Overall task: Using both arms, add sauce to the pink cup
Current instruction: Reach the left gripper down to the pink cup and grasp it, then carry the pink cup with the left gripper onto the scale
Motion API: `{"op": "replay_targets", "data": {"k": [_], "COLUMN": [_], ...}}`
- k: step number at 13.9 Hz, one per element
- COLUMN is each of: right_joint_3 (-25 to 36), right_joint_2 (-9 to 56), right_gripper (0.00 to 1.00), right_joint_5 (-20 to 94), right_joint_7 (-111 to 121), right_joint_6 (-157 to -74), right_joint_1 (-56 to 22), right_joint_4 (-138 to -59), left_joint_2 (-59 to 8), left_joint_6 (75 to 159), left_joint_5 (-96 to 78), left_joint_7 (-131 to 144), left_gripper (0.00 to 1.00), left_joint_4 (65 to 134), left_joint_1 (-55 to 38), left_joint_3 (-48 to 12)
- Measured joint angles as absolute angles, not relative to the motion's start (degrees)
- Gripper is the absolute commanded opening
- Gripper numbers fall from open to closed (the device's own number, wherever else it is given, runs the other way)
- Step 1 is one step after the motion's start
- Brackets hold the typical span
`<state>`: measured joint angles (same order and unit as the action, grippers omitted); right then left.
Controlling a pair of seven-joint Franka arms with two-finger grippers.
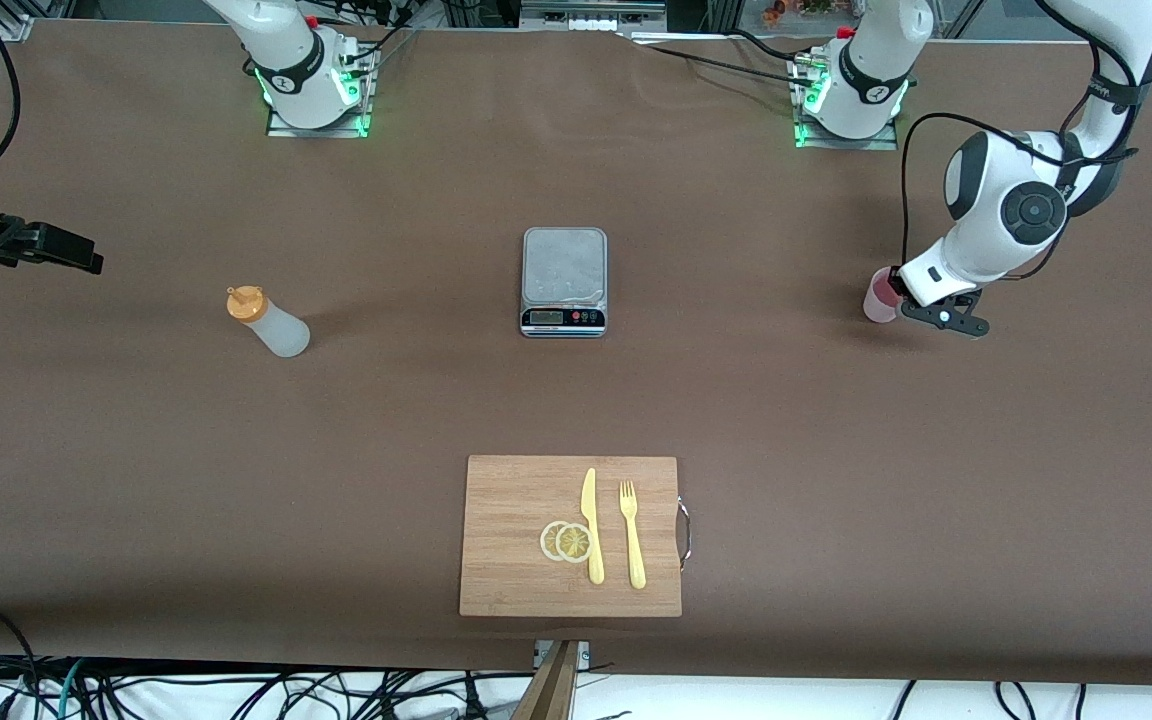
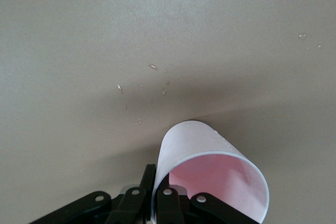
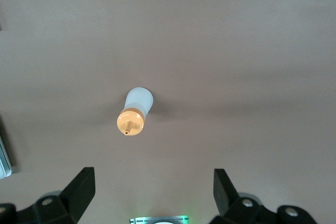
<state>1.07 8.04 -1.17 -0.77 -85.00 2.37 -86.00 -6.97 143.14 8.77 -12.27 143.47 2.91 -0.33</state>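
Note:
The pink cup (image 1: pixel 878 296) stands on the table toward the left arm's end. My left gripper (image 1: pixel 898 298) is shut on its rim. In the left wrist view one finger lies inside the pink cup (image 2: pixel 210 171) and one outside, so the left gripper (image 2: pixel 156 176) pinches the wall. The sauce (image 1: pixel 271 322), a whitish bottle with an orange cap, stands upright toward the right arm's end. My right gripper (image 1: pixel 81 258) hangs open, high and off to the side of it. In the right wrist view the sauce (image 3: pixel 136 109) sits far below the empty right gripper (image 3: pixel 153 177).
A kitchen scale (image 1: pixel 563 280) sits mid-table between bottle and cup; its edge (image 3: pixel 4 156) shows in the right wrist view. Nearer the front camera lies a wooden cutting board (image 1: pixel 511 500) with a yellow knife (image 1: pixel 592 525), a fork (image 1: pixel 631 535) and lemon slices (image 1: pixel 566 541).

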Motion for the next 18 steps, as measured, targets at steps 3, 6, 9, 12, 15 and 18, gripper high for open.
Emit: {"op": "replay_targets", "data": {"k": [3, 6, 9, 12, 15, 18], "right_joint_3": [1.06, 1.06, 1.06, 1.06, 1.06, 1.07], "right_joint_2": [8.04, 8.04, 8.05, 8.07, 8.19, 8.33], "right_gripper": [1.00, 1.00, 1.00, 1.00, 1.00, 1.00], "right_joint_5": [-1.17, -1.17, -1.17, -1.17, -1.17, -1.17], "right_joint_7": [-0.77, -0.77, -0.77, -0.77, -0.77, -0.77], "right_joint_6": [-85.00, -85.01, -85.01, -85.01, -85.01, -85.02], "right_joint_1": [2.37, 2.37, 2.37, 2.38, 2.39, 2.44], "right_joint_4": [-85.99, -85.99, -85.99, -86.00, -85.99, -85.99], "left_joint_2": [-5.58, -3.63, -2.58, -2.57, -3.16, -5.64], "left_joint_6": [141.30, 135.78, 127.44, 118.71, 115.68, 115.23], "left_joint_5": [8.77, 8.77, 7.49, 1.30, 0.51, -0.30], "left_joint_7": [-12.32, -12.26, -11.97, -9.19, -0.14, 9.47], "left_gripper": [0.00, 0.00, 0.00, 0.00, 0.00, 0.00], "left_joint_4": [142.45, 139.65, 133.68, 126.07, 121.49, 117.89], "left_joint_1": [2.89, 2.89, 2.91, 2.76, 2.62, 2.49], "left_joint_3": [-1.92, -4.52, -8.49, -14.39, -20.23, -25.79]}}
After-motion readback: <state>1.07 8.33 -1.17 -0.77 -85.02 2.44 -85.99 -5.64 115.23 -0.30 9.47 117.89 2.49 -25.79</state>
